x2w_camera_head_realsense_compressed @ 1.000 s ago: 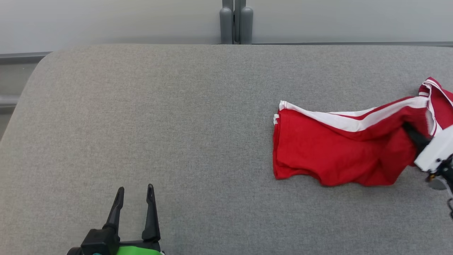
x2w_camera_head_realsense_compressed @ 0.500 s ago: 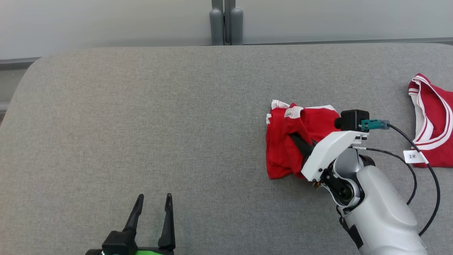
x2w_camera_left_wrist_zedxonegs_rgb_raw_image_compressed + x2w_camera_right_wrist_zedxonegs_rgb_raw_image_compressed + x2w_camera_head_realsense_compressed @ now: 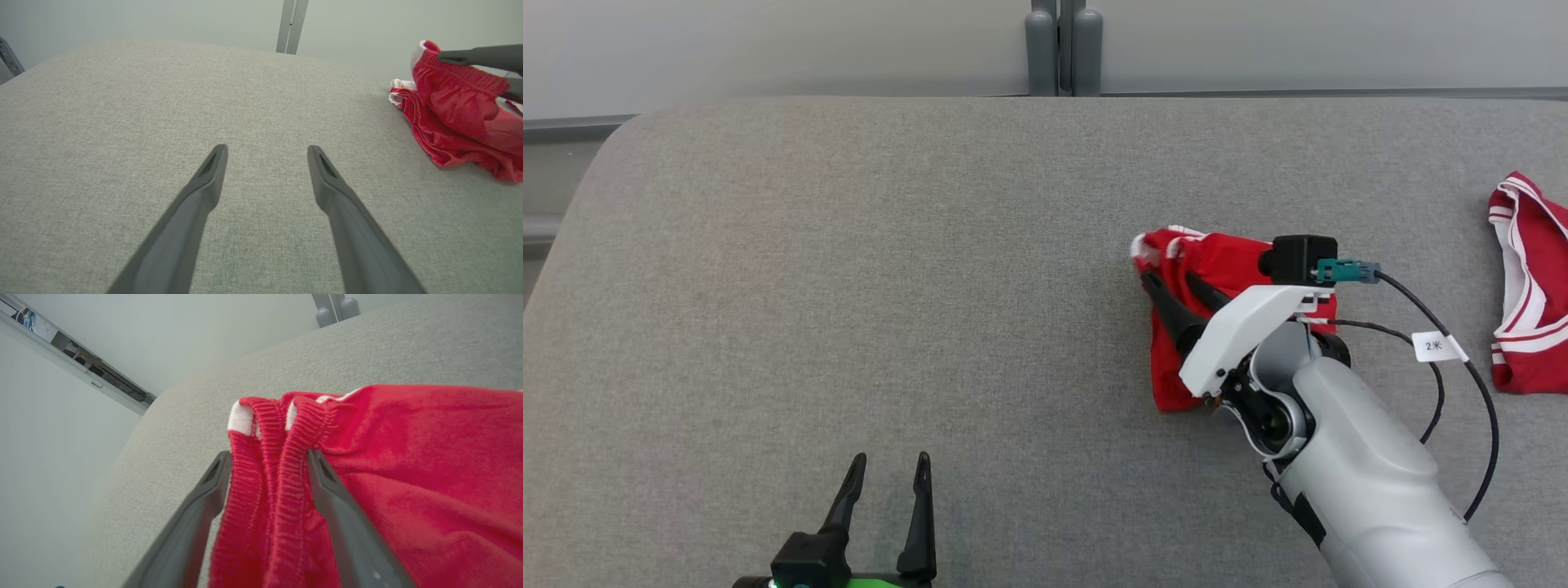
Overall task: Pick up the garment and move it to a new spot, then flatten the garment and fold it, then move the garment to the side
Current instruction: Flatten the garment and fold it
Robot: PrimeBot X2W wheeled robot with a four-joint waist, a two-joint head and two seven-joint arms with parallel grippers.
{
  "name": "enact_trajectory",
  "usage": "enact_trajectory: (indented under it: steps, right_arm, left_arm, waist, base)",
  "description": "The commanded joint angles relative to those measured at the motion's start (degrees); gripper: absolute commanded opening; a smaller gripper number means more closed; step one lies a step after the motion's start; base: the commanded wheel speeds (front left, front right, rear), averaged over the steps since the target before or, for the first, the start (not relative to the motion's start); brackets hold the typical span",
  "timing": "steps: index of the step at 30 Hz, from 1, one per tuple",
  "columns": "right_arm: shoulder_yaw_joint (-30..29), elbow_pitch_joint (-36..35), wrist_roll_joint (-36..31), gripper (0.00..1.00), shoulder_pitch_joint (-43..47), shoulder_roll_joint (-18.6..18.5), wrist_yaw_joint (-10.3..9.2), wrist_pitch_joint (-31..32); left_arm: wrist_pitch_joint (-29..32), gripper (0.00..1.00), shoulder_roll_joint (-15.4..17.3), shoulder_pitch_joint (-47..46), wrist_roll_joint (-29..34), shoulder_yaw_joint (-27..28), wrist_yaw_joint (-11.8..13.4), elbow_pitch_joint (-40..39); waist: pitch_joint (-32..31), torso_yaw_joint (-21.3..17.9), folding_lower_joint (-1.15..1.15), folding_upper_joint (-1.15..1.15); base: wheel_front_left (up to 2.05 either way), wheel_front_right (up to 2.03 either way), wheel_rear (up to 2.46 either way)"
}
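Two hands in view. Right hand (image 3: 1170,279) is over the right half of the worktop (image 3: 849,245), fingers spread wide. The ribbed waistband of the red garment (image 3: 1225,261) sits between them, touching both fingers in the right wrist view. Garment is folded over on itself, midway between near and far edges, one fold raised off the surface. Left hand (image 3: 891,457) is by the near edge, fingers wide, empty, well apart from the garment. Another red-and-white cloth (image 3: 1531,286) lies at the right edge.
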Motion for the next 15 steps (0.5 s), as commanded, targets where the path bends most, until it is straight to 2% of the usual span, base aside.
enact_trajectory:
  steps: [1,4,7,10,15]
  right_arm:
    - [0.96,-0.85,0.81,1.00,0.01,-0.10,0.00,-1.60]
    - [2.56,-4.00,2.69,1.00,2.58,-0.14,0.00,-6.31]
    - [3.46,-8.42,-0.80,1.00,5.60,-1.00,0.00,-13.04]
    - [3.52,-11.63,-9.02,1.00,11.12,-5.31,-0.05,-19.06]
    - [-1.91,-18.10,-25.81,1.00,18.76,-11.51,-0.03,-21.17]
  left_arm:
    - [-0.16,1.00,0.11,-0.53,-0.18,0.10,-0.06,0.24]
    - [-0.16,1.00,0.11,0.38,0.07,0.67,-0.04,0.41]
    - [-0.16,1.00,0.11,1.31,-0.02,1.50,0.27,-0.13]
    - [-0.16,1.00,0.11,2.33,-0.39,2.86,0.67,-1.29]
    - [-0.16,1.00,0.11,3.81,-0.26,5.39,0.78,-3.47]
  waist:
    - [-0.08,0.08,0.00,0.00]
    - [-0.71,0.22,0.00,0.00]
    - [-1.36,0.04,0.00,0.00]
    - [-2.18,-0.58,0.00,0.00]
    - [-3.40,-2.06,0.00,0.00]
  base:
    - [0.00,0.00,0.00]
    - [0.00,0.00,0.00]
    - [0.00,0.00,0.00]
    - [0.00,0.00,0.00]
    - [0.00,0.00,0.00]
